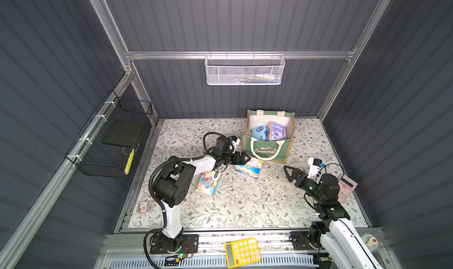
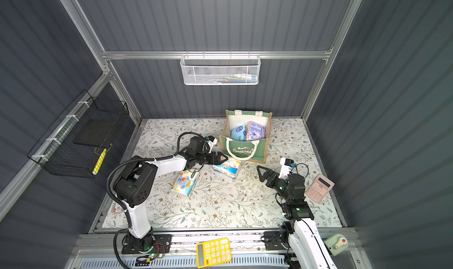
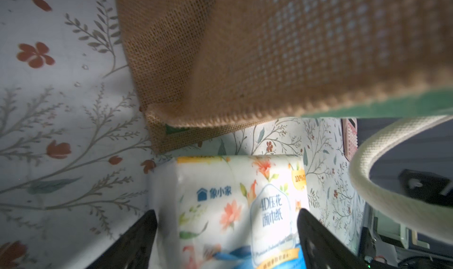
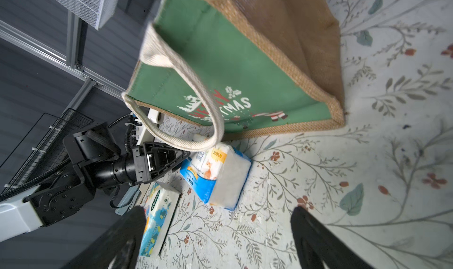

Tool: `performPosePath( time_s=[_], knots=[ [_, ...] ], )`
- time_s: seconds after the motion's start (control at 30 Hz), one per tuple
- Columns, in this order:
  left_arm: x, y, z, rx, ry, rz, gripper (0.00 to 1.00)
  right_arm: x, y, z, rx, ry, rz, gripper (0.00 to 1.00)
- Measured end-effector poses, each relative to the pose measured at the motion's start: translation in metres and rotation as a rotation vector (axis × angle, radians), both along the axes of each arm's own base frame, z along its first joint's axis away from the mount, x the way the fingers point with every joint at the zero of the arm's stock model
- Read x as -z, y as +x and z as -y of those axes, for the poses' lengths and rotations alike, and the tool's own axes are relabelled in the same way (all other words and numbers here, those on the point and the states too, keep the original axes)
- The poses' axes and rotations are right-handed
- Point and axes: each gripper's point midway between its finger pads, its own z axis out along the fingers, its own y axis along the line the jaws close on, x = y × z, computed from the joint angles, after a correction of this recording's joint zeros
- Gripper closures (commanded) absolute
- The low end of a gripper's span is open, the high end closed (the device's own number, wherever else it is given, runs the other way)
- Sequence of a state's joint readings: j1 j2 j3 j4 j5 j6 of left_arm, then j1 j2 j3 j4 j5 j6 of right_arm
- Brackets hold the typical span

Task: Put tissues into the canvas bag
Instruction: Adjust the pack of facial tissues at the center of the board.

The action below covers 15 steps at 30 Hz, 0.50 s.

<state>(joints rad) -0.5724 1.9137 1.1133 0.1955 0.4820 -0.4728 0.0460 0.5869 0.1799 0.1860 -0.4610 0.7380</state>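
The canvas bag [image 1: 267,150] [image 2: 242,148] stands upright at the back of the floral table, its jute side [image 3: 245,47] close to my left wrist camera. A light blue pack of tissues [image 1: 258,132] and a lavender pack [image 1: 278,131] sit inside it. A white-blue-orange pack [image 1: 251,169] [image 3: 228,206] [image 4: 220,177] lies on the table just in front of the bag's left corner. My left gripper [image 1: 246,157] [image 3: 227,211] is open and straddles it, one finger at each side. A cartoon-printed pack [image 1: 207,183] [image 4: 157,221] lies under the left arm. My right gripper [image 1: 288,174] [image 4: 218,209] hangs open and empty over bare table.
A pink calculator [image 1: 346,188] lies behind the right arm near the table's right edge. A yellow calculator [image 1: 242,251] rests on the front rail. A white mesh basket [image 1: 245,70] hangs on the back wall, a black wire basket [image 1: 110,142] on the left wall.
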Motion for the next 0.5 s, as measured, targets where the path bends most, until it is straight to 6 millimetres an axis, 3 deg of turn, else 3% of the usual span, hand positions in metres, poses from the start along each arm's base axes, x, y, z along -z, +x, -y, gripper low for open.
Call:
performPosePath(
  time_s=[0.17, 0.5],
  knots=[
    [0.003, -0.011, 0.004, 0.010, -0.064, -0.042, 0.14, 0.030, -0.003, -0.012, -0.029, 0.036, -0.097, 0.14],
    [0.007, -0.037, 0.022, 0.039, -0.080, -0.074, 0.12, 0.046, 0.003, -0.043, -0.118, 0.026, -0.131, 0.13]
  ],
)
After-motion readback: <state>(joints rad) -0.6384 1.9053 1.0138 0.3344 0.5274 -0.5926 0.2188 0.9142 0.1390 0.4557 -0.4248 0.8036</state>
